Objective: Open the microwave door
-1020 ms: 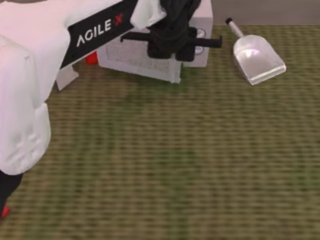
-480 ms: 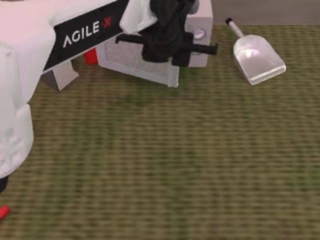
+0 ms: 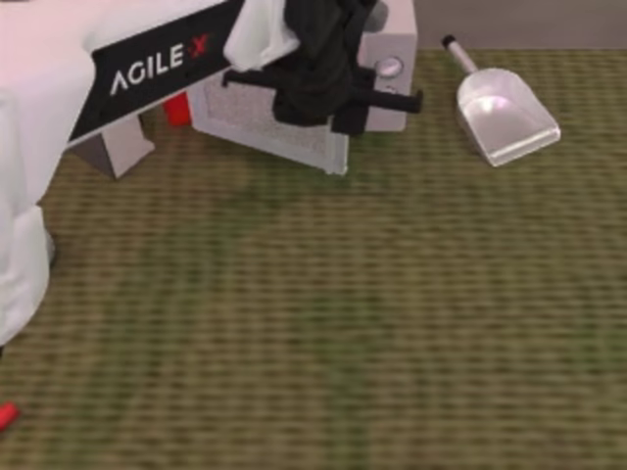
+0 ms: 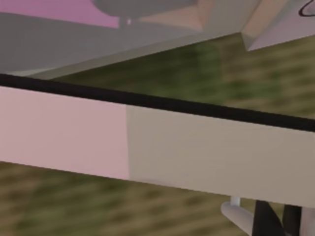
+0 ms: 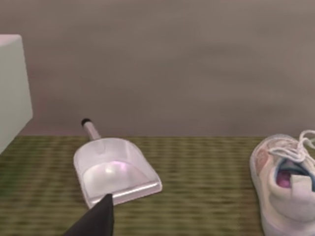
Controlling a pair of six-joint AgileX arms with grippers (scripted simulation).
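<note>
Your landmark is the microwave (image 3: 387, 73), which stands at the far edge of the table (image 3: 323, 323), left of centre, with much of its top hidden under your left arm. Only one round knob (image 3: 389, 68) shows clearly; the rest of the control panel is covered by the black wrist. The microwave door (image 3: 279, 122) stands partly swung out from the microwave's front, its free edge angled toward the near side of the table and its grey mesh window facing out.

Your left gripper (image 3: 328, 93) hangs right over the door's upper edge, in front of the microwave. Its fingers are hidden beneath the wrist housing, so you cannot tell how wide they stand or whether they hold the door. The left wrist view gives you only a close pale band edged in black, with a pinkish patch beyond it.

To the right of the microwave lies a clear scoop (image 3: 505, 108), its handle pointing toward the back. Left of the microwave a white-and-grey box (image 3: 113, 152) and something red (image 3: 177, 110) peek from under the arm.

Your right gripper (image 5: 96, 221) shows as one dark fingertip only, cut off at the frame edge; farther right of the scoop sits a white sneaker (image 5: 285, 182).
</note>
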